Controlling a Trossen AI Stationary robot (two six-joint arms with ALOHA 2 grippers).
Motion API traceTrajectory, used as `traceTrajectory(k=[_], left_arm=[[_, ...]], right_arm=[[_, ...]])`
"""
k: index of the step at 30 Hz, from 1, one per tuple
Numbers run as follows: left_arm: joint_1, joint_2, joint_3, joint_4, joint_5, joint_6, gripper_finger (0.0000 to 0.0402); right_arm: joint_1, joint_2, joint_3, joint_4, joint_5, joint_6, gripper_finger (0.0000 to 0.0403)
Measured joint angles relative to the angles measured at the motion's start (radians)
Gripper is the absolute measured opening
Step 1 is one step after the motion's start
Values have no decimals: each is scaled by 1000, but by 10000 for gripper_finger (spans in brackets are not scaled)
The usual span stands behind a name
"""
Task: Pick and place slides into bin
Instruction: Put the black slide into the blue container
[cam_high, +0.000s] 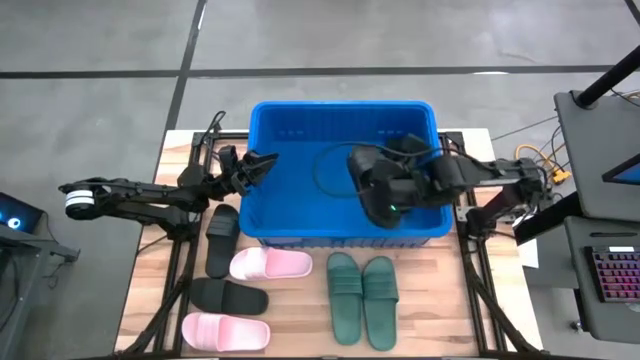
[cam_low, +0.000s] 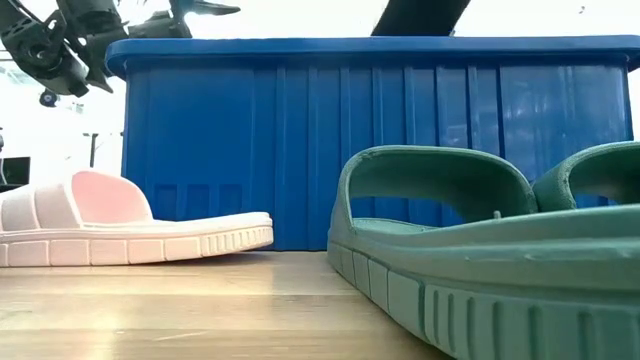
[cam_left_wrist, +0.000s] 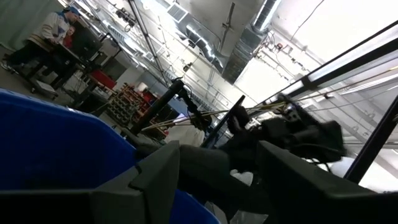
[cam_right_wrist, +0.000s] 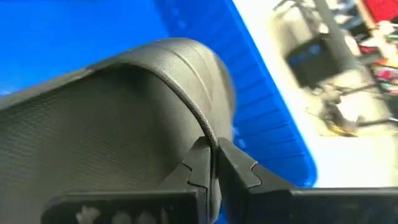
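The blue bin (cam_high: 300, 135) stands at the table's far middle. My right gripper (cam_right_wrist: 214, 163) reaches in from the table's right and is shut on a black slide (cam_high: 372, 182) over the bin's inside. My left gripper (cam_high: 262, 165) hangs open and holds nothing at the bin's left rim, tipped upward. On the table in front of the bin lie two pink slides (cam_high: 270, 264) (cam_high: 225, 331), two black slides (cam_high: 222, 240) (cam_high: 228, 296) and two green slides (cam_high: 345, 295) (cam_high: 380, 300), all flat on their soles. My right gripper pinches the edge of the black slide's strap (cam_right_wrist: 202, 127) between its two fingers (cam_right_wrist: 198, 167). The fingers slant down from the table's right. The slide hangs from the hold above the bin's floor, within the bin's walls.
The bin's near wall (cam_low: 380, 140) rises just behind the nearest pink slide (cam_low: 130, 225) and green slide (cam_low: 470, 260). Cables and a rack stand off the table's right edge (cam_high: 530, 175). A person (cam_left_wrist: 59, 28) stands far off in the room.
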Motion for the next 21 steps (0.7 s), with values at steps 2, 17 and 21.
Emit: traceTrajectory(k=[2,17,21], left_arm=[[0,0,-1,0,-1,0,201],[0,-1,-2,2,-23,-1,201],[0,-1,-1,2,-27,-1,201]], right_arm=[[-44,-1,-28,25,52,-73,9],[-333,-1,-378,559,34,-535,9],[-366,-1,-497,748,35,-621,9]])
